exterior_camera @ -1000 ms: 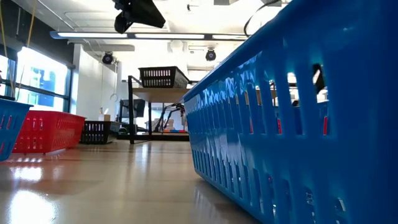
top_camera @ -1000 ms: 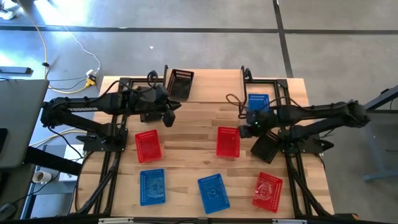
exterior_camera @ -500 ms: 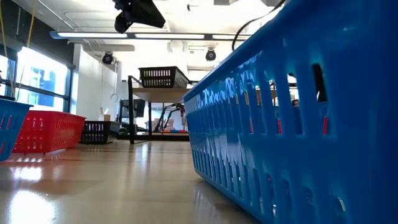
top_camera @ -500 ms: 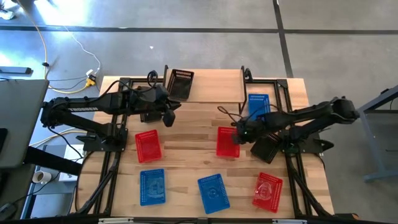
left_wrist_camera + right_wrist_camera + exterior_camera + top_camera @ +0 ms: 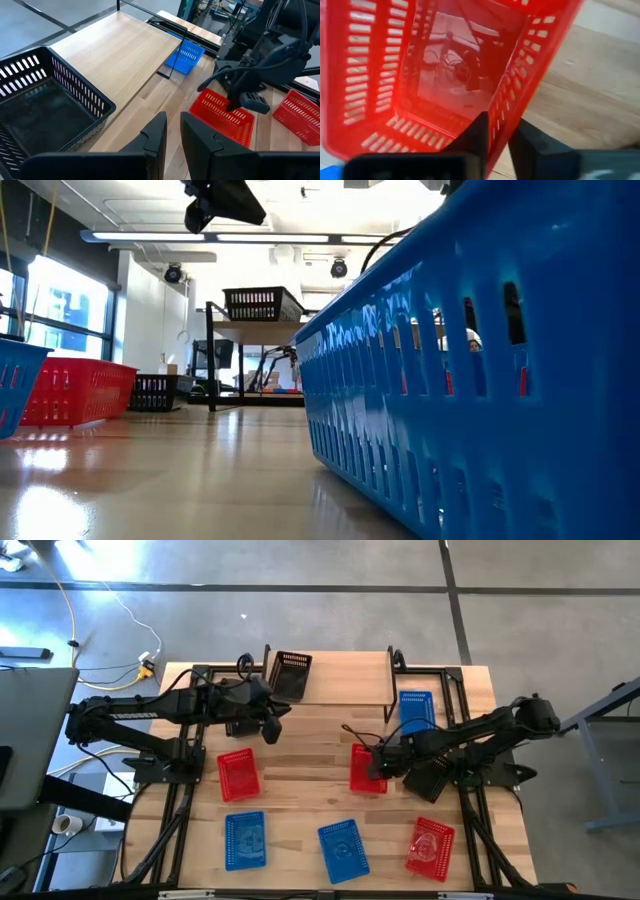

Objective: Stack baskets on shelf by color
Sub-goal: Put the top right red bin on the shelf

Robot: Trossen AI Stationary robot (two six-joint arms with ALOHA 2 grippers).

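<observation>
- While the left gripper [image 5: 172, 145] is hovering beside the shelf [image 5: 340, 675], its fingers are sitting nearly together, holding nothing.
- The right gripper [image 5: 497, 137] is clamping the wall of a red basket [image 5: 366, 769] at mid-table.
- One black basket [image 5: 291, 674] is resting on the shelf's left end.

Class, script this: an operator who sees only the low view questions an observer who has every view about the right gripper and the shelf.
Operator: A blue basket blocks my low view. Where's the right gripper?
Observer: The right gripper is at a red basket mid-table, its fingers pinching that basket's wall.
Operator: Is the shelf's right end filled?
Observer: No. The shelf carries only one black basket, at its left end.
</observation>
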